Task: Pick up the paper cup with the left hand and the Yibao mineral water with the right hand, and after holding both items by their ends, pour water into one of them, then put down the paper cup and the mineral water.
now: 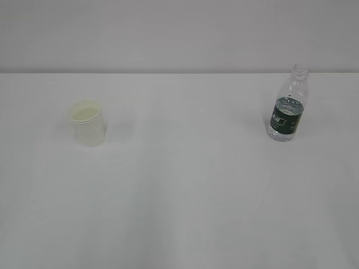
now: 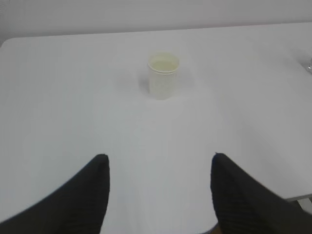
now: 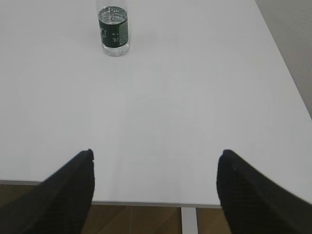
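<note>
Both arms are hanging back at the near edge of the desk (image 1: 179, 213); nothing is grasped. Left claw (image 2: 158, 165) is spread, lined up on the paper cup (image 2: 163, 75), upright well ahead. Right claw (image 3: 156, 163) is spread wide; the Yibao mineral water (image 3: 113, 30) is standing far ahead, left of centre, uncapped. Judgement: approach low and level, centring each before clenching.

White table (image 1: 185, 213); paper cup (image 1: 87, 122) upright at left, Yibao mineral water (image 1: 287, 105) upright at right, uncapped, well apart.
</note>
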Tool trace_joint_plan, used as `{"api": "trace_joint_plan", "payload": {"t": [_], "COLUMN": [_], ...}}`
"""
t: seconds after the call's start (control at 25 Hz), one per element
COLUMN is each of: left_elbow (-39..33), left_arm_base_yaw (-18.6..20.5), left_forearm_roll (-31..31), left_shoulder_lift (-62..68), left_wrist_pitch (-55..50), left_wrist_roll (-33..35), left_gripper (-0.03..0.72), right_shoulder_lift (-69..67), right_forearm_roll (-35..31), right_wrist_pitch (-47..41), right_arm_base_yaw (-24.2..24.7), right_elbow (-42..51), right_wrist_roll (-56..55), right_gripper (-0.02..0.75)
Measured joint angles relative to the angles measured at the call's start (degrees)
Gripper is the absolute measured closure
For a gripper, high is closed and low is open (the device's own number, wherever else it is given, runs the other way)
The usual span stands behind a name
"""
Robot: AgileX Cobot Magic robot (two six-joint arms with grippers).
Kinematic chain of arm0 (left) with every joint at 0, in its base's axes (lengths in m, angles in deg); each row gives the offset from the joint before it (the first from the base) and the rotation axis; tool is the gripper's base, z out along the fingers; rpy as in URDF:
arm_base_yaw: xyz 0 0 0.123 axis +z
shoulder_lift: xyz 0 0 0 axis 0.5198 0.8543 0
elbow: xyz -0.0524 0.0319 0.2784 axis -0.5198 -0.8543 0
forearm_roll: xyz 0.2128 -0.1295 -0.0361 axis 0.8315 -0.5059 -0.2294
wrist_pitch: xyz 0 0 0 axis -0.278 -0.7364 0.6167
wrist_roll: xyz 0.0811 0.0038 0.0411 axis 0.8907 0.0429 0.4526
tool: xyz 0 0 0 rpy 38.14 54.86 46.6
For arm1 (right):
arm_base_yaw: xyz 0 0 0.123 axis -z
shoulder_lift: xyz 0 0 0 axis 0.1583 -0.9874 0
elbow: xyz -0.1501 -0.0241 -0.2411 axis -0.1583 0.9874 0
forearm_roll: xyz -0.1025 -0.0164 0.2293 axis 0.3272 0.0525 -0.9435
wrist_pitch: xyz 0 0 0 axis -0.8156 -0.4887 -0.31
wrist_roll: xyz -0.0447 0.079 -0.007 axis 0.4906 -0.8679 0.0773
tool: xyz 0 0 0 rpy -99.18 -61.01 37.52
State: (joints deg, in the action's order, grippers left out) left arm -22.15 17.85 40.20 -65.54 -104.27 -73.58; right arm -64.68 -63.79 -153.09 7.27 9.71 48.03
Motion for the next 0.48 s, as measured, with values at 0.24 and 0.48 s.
{"api": "trace_joint_plan", "payload": {"t": [0.24,0.48], "left_elbow": [1.24,0.99], "left_arm_base_yaw": [0.00,0.00], "left_forearm_roll": [-0.39,-0.29], "left_shoulder_lift": [-0.10,-1.07], "left_wrist_pitch": [-5.67,-10.05], "left_wrist_roll": [0.00,0.00], "left_gripper": [0.228,0.241], "right_shoulder_lift": [0.00,0.00], "right_forearm_roll": [0.00,0.00], "right_wrist_pitch": [0.00,0.00], "right_arm_base_yaw": [0.00,0.00], "right_elbow": [0.00,0.00], "right_wrist_roll": [0.00,0.00], "right_gripper": [0.148,0.148]}}
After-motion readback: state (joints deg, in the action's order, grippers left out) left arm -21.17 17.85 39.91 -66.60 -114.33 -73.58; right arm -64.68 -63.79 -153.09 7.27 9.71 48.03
